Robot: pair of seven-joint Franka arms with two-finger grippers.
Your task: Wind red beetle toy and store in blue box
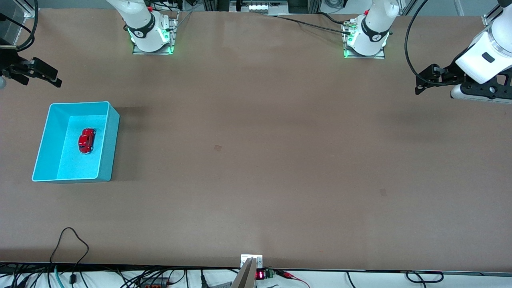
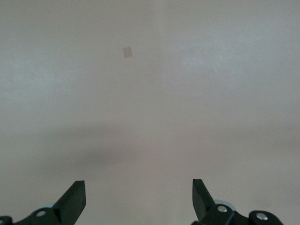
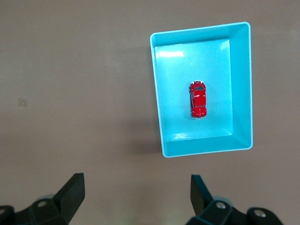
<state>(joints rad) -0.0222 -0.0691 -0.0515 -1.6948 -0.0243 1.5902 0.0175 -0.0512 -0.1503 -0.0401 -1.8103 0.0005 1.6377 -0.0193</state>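
Grippers both gape wide and empty as I watch: left gripper over bare table, right gripper above it near the blue box. Glossy red beetle toy sits upright on the box floor.

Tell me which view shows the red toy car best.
Right wrist view: it looks straight down on the toy car, resting on the floor of the blue box, unobstructed. The front view shows it smaller, at an angle. The left wrist view shows only bare table.
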